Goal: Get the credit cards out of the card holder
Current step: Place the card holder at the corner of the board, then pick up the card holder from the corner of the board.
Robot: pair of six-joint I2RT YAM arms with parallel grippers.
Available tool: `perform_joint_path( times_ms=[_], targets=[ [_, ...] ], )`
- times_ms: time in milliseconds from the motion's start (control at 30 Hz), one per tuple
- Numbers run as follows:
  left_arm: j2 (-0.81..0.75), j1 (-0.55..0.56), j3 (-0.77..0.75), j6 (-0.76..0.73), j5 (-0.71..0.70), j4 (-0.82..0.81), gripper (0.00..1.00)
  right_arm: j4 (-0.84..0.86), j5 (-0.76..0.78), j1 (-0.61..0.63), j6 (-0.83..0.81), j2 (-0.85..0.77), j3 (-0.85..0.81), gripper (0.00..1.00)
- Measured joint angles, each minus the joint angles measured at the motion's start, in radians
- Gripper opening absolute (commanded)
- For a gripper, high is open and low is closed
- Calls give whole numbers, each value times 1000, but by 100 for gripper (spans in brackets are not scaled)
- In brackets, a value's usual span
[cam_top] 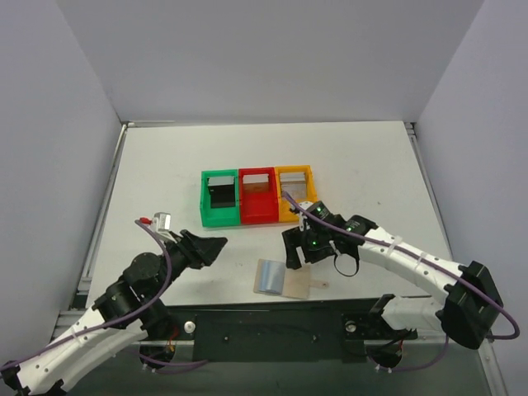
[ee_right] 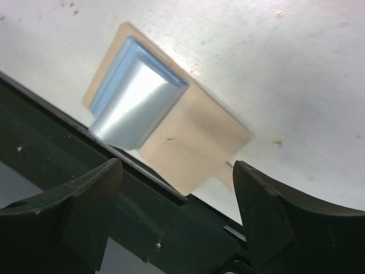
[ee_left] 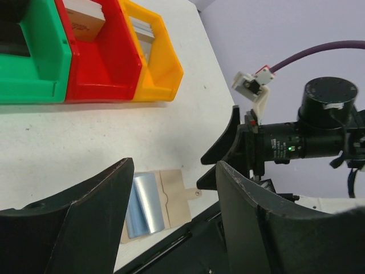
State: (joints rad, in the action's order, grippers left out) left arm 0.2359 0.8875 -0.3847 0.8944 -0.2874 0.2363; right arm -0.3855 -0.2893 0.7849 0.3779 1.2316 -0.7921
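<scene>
The card holder (cam_top: 294, 280) lies open and flat near the table's front edge, tan with a light blue, shiny inner panel (cam_top: 268, 276) on its left half and a small snap tab on the right. It also shows in the left wrist view (ee_left: 174, 197) and the right wrist view (ee_right: 197, 140). No separate card can be told apart inside it. My left gripper (cam_top: 216, 246) is open and empty, left of the holder and apart from it. My right gripper (cam_top: 295, 250) is open and empty, just above the holder's far right side.
Green (cam_top: 219, 216), red (cam_top: 257, 216) and orange (cam_top: 289, 216) bins stand side by side behind the holder, each with a card-like item inside. The black mounting rail (cam_top: 272, 326) runs along the front edge just below the holder. White walls enclose the table.
</scene>
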Motion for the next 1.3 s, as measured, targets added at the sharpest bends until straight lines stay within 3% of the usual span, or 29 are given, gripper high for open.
perform_joint_path(
  times_ms=[133, 267, 400, 767, 967, 1167, 1300],
  targets=[
    [45, 0, -1, 0, 15, 8, 67, -62, 151, 43, 13, -51, -48, 76],
    [80, 0, -1, 0, 33, 14, 66, -90, 251, 164, 19, -42, -155, 75],
    [84, 0, -1, 4, 41, 16, 66, -74, 304, 259, 42, 77, -206, 76],
    [9, 0, -1, 18, 40, 68, 66, -56, 402, 368, 143, 407, -216, 78],
    [-18, 0, 1, 22, 36, 97, 66, -47, 426, 381, 177, 483, -251, 63],
    [-26, 0, 1, 23, 30, 117, 66, -36, 447, 370, 199, 482, -248, 37],
    [-26, 0, 2, 27, 30, 120, 66, -2, 447, 339, 197, 447, -203, 26]
  ],
)
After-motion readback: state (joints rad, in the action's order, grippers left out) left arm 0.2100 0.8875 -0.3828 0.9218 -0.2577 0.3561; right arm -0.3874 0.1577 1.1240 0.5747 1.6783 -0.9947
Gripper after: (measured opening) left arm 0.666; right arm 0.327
